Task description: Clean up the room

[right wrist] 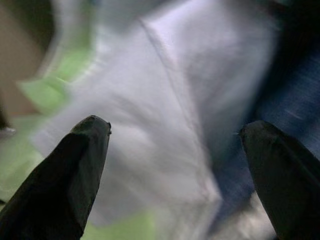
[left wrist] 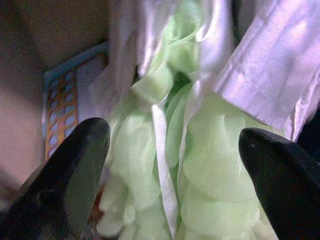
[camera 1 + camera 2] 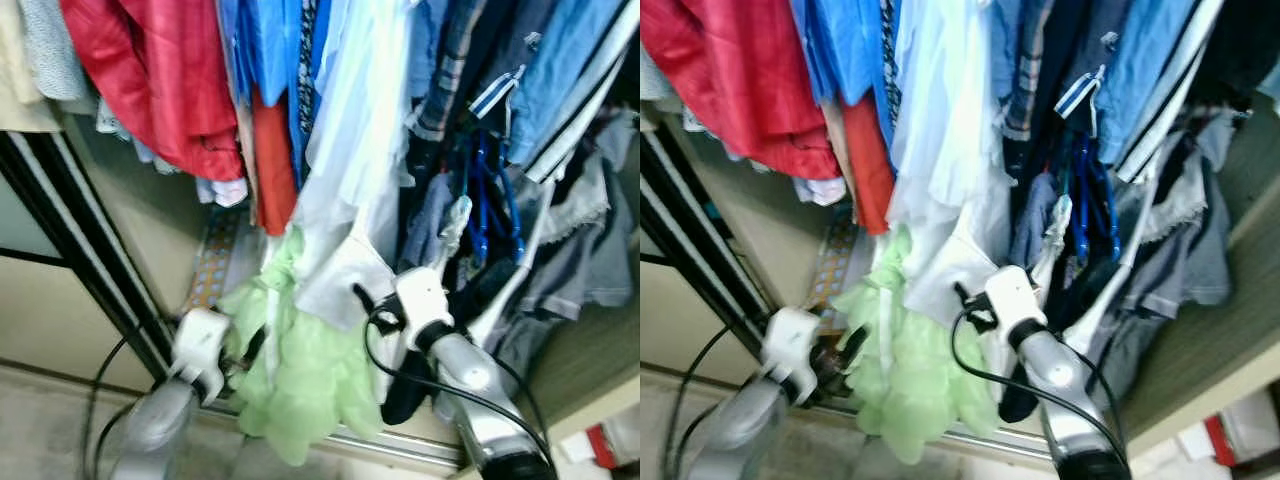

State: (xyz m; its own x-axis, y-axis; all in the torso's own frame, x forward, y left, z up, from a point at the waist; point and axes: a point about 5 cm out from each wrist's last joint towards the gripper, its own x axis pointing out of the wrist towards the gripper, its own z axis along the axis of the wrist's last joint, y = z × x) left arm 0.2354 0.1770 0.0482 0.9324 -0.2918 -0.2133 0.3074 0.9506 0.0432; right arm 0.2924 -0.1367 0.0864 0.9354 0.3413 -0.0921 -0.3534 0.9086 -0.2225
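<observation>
Currently we are holding both arms up at a packed clothes rail, the left gripper (image 2: 172, 165) spread wide at 7 o'clock against the pale green garment (image 3: 305, 375), and the right gripper (image 1: 172, 150), fingers apart, facing the white shirt (image 3: 345, 270) hanging at 1 o'clock of it.

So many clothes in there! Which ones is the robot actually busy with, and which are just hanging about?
In the job:
- light green frilly garment, right in front of the open left claw
- white shirt, faced by the open right claw

Just there:
- red jacket
- blue shirts
- blue hangers
- grey clothes
</observation>
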